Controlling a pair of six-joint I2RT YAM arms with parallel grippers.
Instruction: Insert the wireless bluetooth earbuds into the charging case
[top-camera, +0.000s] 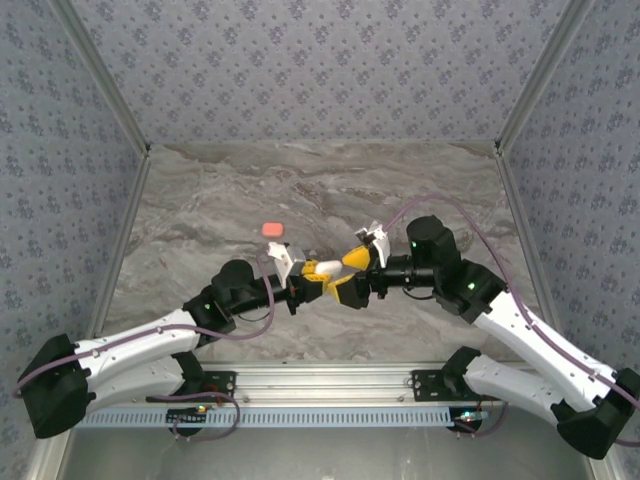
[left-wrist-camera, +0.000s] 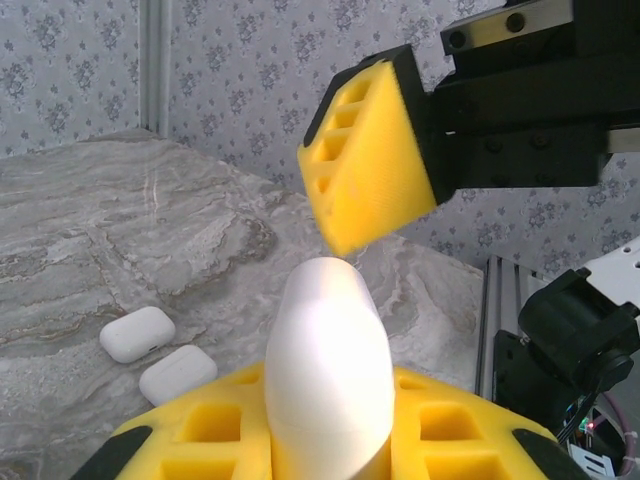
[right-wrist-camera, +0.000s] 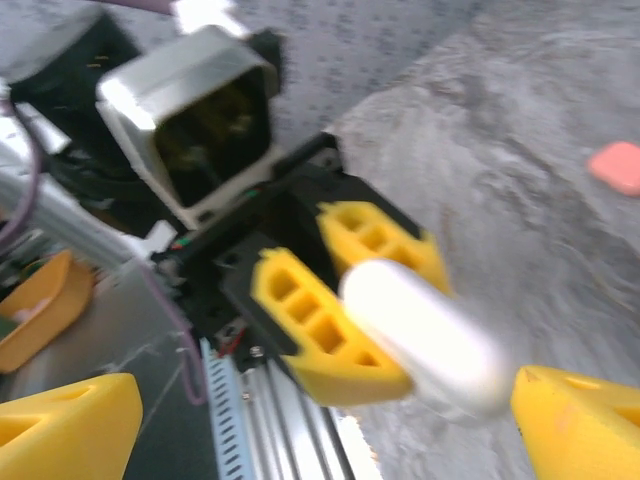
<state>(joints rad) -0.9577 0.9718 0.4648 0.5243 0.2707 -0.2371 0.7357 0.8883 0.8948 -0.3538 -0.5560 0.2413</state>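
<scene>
The left gripper (top-camera: 316, 276) is holding a white, smooth, rounded plastic charging case (left-wrist-camera: 325, 370) between its two yellow foam fingers (left-wrist-camera: 200, 425), which are pressing on the case from both sides. The case is standing out past the fingertips, above the table and not resting on it.

The right gripper (top-camera: 350, 278) is facing the left one with its jaws standing wide apart. One of its yellow foam fingers (left-wrist-camera: 375, 165) is hanging just over the free end of the case. I cannot tell if it is touching the case or not. In the right wrist view the case is lying between the two right fingers, nearer to the one at the right side.

On the grey marbled table top (top-camera: 200, 200), two more closed white plastic cases (left-wrist-camera: 137, 333) are lying side by side, close to each other. A small orange-red object (top-camera: 272, 229) is lying on the table beyond the grippers, apart from them. It is a flat block, not one of the earbuds.

Both white and black arms are reaching toward the middle from the aluminium rail (top-camera: 320, 380) at the near edge. Walls with patterned grey wallpaper (top-camera: 320, 70) are standing around the table.
</scene>
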